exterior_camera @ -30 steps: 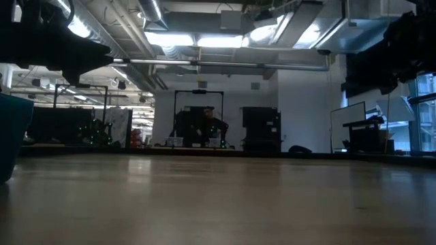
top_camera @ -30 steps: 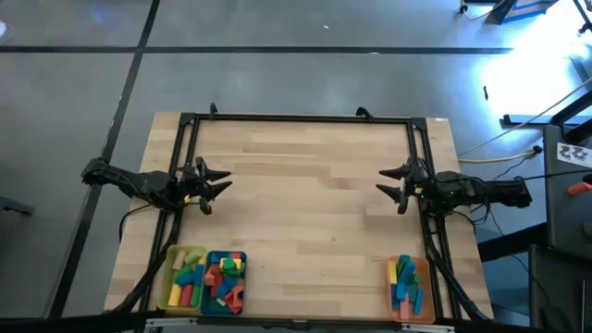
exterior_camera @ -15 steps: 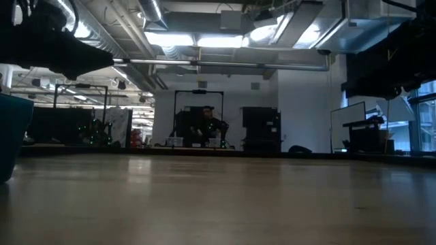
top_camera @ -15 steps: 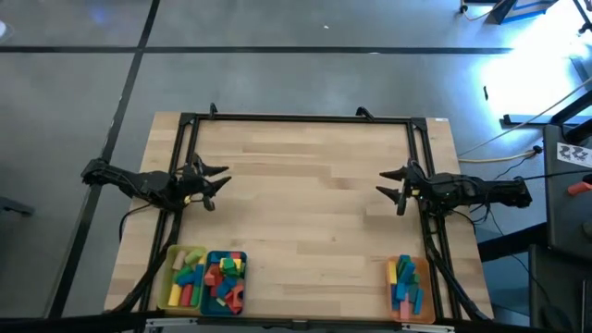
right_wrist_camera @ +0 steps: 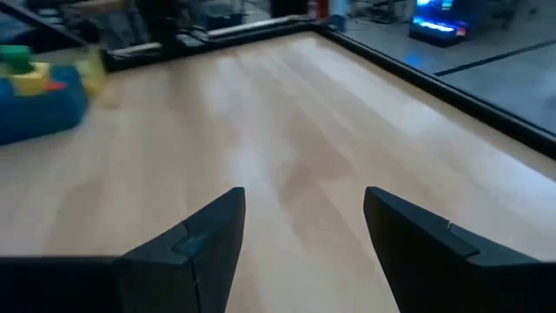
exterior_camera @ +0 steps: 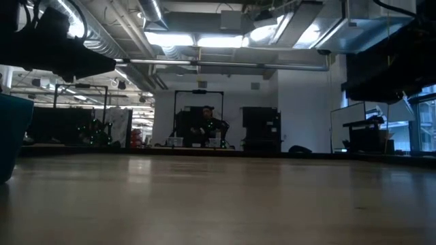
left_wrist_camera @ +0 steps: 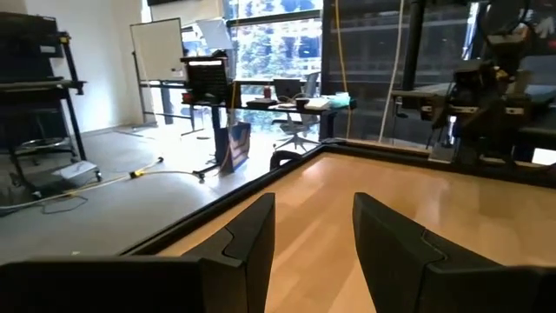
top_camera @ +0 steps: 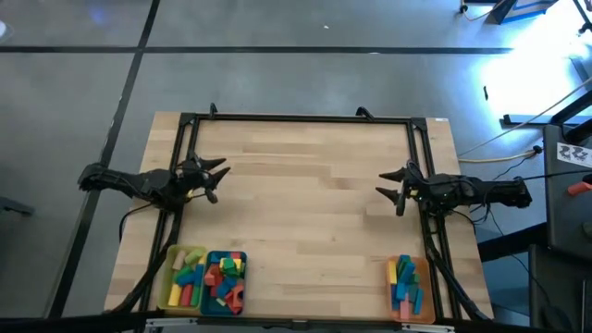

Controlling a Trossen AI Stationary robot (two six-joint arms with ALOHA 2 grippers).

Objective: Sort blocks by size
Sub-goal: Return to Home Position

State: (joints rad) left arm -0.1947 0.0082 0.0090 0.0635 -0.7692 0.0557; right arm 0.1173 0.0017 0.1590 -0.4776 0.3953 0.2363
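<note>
The blocks lie in three trays at the table's near edge: a heap (top_camera: 190,276) in the yellow tray (top_camera: 167,277), a heap (top_camera: 227,279) in the teal tray (top_camera: 210,277), and a row (top_camera: 404,282) in the orange tray (top_camera: 428,294). My left gripper (top_camera: 213,176) hovers open above the table's left side, pointing level toward the right (left_wrist_camera: 313,235). My right gripper (top_camera: 392,187) hovers open above the right side, pointing left and slightly down (right_wrist_camera: 304,226). Neither has anything between its fingers.
A black frame (top_camera: 296,117) runs along the table's far, left and right sides. The wooden top (top_camera: 305,203) stretches between the two grippers. The teal tray (exterior_camera: 10,136) shows at the low view's left edge. A person (exterior_camera: 208,126) is in the room far behind.
My left gripper has swung a little toward the table's far edge and rolled about its own pointing line; its fingers stay equally far apart. My right arm has tipped slightly downward.
</note>
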